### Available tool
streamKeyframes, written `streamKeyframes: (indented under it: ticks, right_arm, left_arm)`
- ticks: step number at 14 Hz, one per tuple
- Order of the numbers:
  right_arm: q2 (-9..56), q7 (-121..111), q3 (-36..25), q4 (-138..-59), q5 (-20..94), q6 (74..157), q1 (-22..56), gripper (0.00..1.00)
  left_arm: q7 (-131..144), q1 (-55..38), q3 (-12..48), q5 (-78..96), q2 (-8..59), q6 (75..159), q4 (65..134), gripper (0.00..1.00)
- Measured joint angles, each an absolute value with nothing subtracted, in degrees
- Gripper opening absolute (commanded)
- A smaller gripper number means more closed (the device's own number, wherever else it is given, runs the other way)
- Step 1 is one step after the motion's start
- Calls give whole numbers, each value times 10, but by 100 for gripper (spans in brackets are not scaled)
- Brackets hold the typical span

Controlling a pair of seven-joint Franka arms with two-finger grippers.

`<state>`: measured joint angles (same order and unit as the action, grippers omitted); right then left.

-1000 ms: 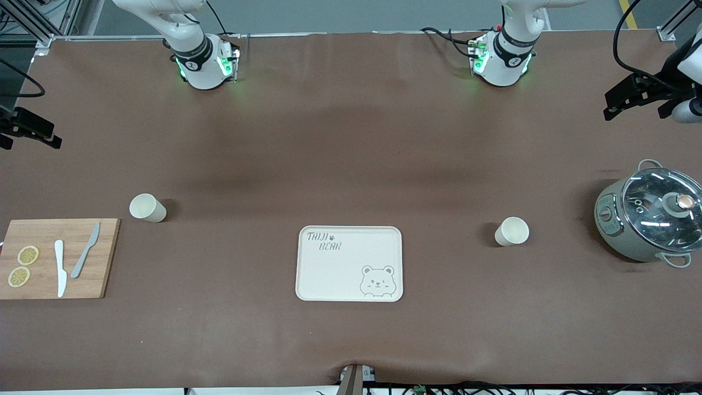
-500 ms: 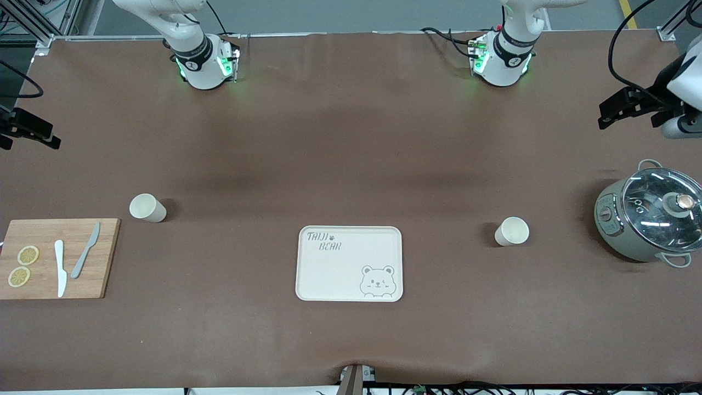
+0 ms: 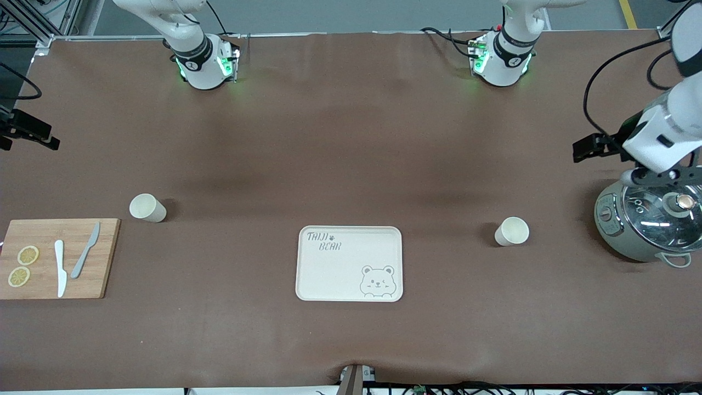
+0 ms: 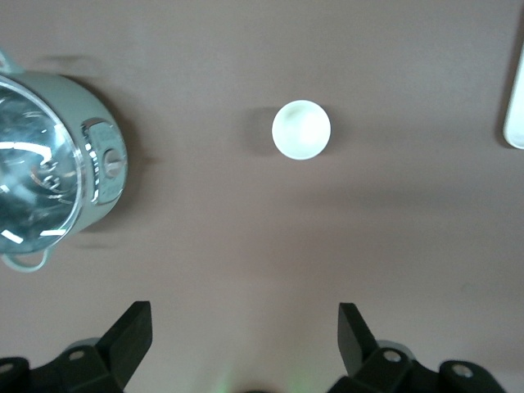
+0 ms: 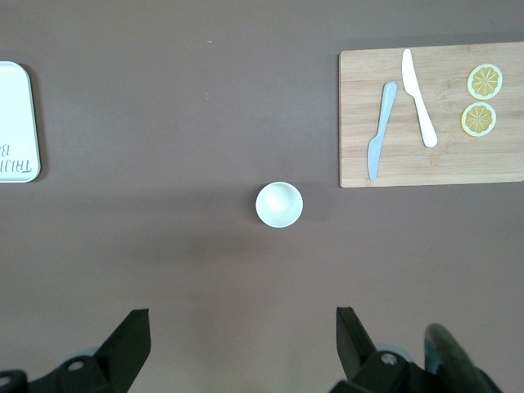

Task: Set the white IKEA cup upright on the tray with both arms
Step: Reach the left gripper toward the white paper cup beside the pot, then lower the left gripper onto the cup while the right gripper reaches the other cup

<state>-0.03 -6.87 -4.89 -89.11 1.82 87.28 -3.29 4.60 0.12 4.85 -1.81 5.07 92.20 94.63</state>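
Observation:
Two white cups stand upright on the brown table. One cup point(image 3: 512, 231) point(image 4: 301, 129) is between the cream bear tray point(image 3: 349, 263) and the pot, toward the left arm's end. The other cup point(image 3: 147, 208) point(image 5: 279, 204) stands toward the right arm's end, next to the cutting board. My left gripper point(image 4: 243, 319) hangs open and empty high over the table beside the pot, well away from its cup. My right gripper point(image 5: 241, 321) is also open and empty, high above the table with its cup in sight below. The tray's edge shows in both wrist views point(image 4: 516, 115) point(image 5: 16, 123).
A grey-green cooking pot point(image 3: 650, 219) point(image 4: 49, 164) with a glass lid stands at the left arm's end, with the left arm point(image 3: 666, 131) over it. A wooden cutting board point(image 3: 104, 258) point(image 5: 442, 168) at the right arm's end carries two knives and two lemon slices.
The left arm has swung in from the table's end and now hangs over the pot. The right arm has barely moved. Cups and tray are where they were.

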Motion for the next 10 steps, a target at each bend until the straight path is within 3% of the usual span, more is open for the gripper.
streamKeyframes:
  ticks: [6,10]
  right_arm:
    - [3,-69,-49,-891,20,876,-33,100]
    - [3,-69,-49,-891,20,877,-36,100]
  left_arm:
    - [46,1,49,-18,61,1102,1097,100]
    - [46,2,49,-18,91,1142,1119,100]
